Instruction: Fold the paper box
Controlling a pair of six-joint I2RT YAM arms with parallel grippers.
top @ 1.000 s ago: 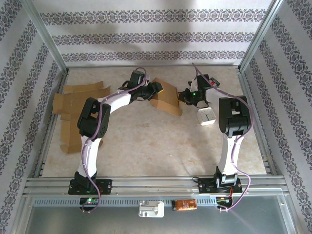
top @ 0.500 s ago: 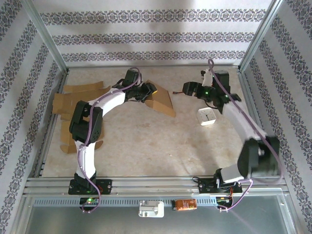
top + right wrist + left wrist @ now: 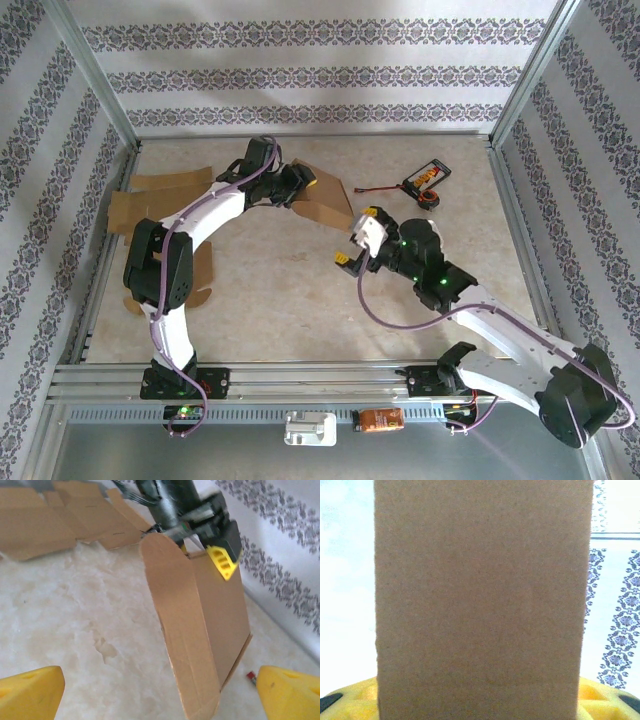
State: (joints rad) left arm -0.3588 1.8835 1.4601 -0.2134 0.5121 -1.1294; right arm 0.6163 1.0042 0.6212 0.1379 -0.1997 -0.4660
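The paper box (image 3: 328,203) stands half-folded near the back of the table (image 3: 290,300), a little left of the middle. The left gripper (image 3: 303,186) pinches one of its panels between yellow fingers (image 3: 222,562). Just in front, the right gripper (image 3: 352,240) hangs with fingers spread wide, gripping nothing. Flat cardboard sheets (image 3: 150,205) lie by the left wall.

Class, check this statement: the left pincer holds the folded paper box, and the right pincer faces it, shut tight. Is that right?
No. The right pincer is open, not shut: the right wrist view shows its yellow fingertips spread wide apart. The left pincer does hold the paper box, and the right one faces it.
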